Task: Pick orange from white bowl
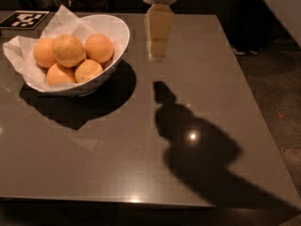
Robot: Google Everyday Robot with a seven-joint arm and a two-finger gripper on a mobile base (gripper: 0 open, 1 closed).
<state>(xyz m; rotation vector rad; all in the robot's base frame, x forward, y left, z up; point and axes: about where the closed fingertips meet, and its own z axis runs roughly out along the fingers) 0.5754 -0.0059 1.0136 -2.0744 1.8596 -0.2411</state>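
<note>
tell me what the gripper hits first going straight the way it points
Likely the bare table beside the bowl, not the oranges; the gripper hangs pointing down next to the bowl, though depth is unclear.

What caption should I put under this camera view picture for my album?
Robot gripper hangs beside a white bowl holding five oranges.
</note>
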